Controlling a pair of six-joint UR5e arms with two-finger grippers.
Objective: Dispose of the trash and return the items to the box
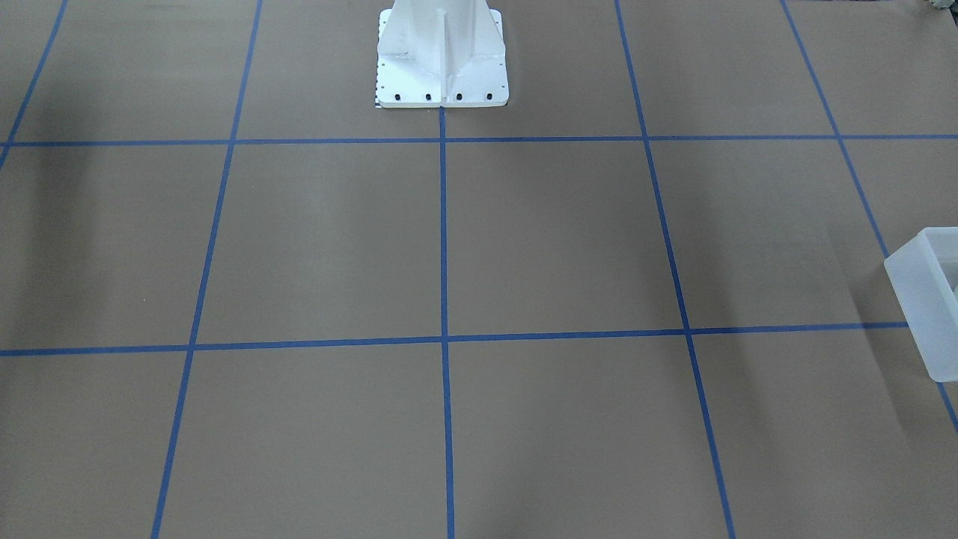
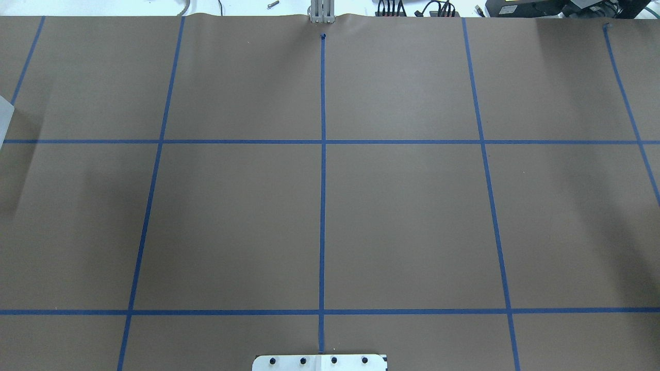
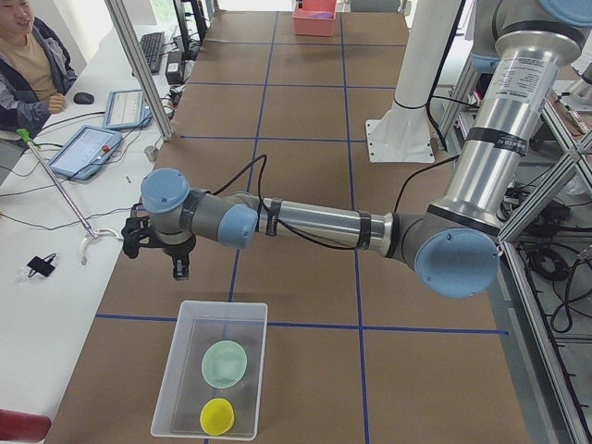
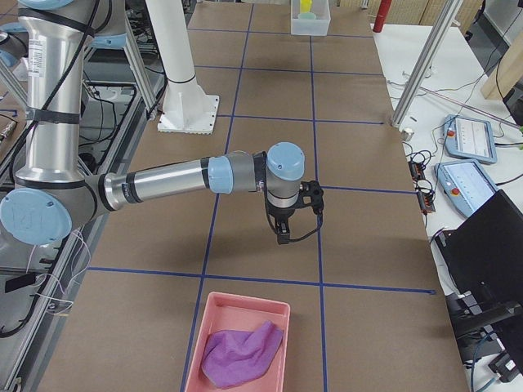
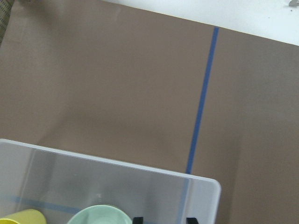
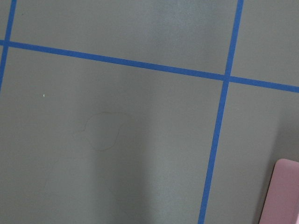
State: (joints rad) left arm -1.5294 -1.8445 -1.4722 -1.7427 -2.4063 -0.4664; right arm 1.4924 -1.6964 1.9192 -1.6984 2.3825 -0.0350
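The translucent white box [image 3: 182, 365] stands at the table's end on my left side. It also shows in the front-facing view [image 1: 917, 299]. In it lie the mint-green bowl [image 3: 225, 363] and the yellow cup [image 3: 217, 416]. My left gripper [image 3: 159, 254] hangs above the table, just beyond the box's end wall. In the left wrist view the box's wall [image 5: 70, 177], the bowl [image 5: 100, 214] and the cup [image 5: 21, 217] show, and two black fingertips [image 5: 138, 220] stand apart with nothing between them. My right gripper [image 4: 282, 229] hangs over bare table; I cannot tell whether it is open or shut.
A pink bin [image 4: 196, 359] with a crumpled purple cloth [image 4: 241, 351] stands at the table's end on my right side, just short of the right gripper. Its corner shows in the right wrist view [image 6: 287, 191]. The white robot base [image 1: 441, 60] stands mid-table. An operator [image 3: 28, 65] sits beside the table.
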